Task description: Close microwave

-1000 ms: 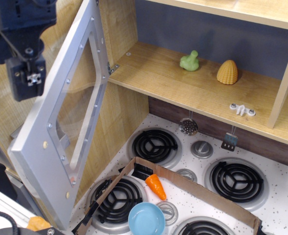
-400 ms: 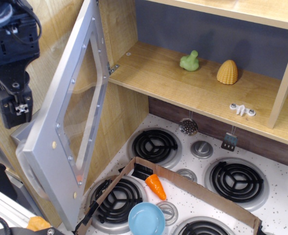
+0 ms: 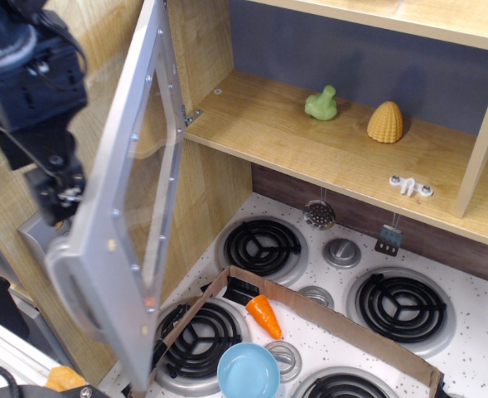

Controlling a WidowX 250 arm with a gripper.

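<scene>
The microwave is a wooden cavity [image 3: 326, 145] with a wide silver-grey door [image 3: 132, 199] hinged at its left side. The door has a clear window and stands wide open, swung out toward the camera and seen almost edge-on. Its curved grey handle [image 3: 65, 286] shows at the lower left. My black gripper [image 3: 60, 197] is at the far left, behind the door's outer face, close to it or touching it. I cannot tell whether its fingers are open or shut. A green toy [image 3: 321, 104] and a yellow corn-like toy [image 3: 385, 122] sit inside the cavity.
Below is a toy stove [image 3: 475, 348] with several black coil burners. A cardboard tray [image 3: 343, 319] on it holds an orange carrot [image 3: 264, 316] and a blue bowl [image 3: 248, 371]. A strainer [image 3: 319, 214] and a spatula [image 3: 388, 239] hang under the cavity floor.
My gripper has dropped lower and moved right against the door's outer side. The door has swung to the right, toward the cavity, and now shows more edge-on.
</scene>
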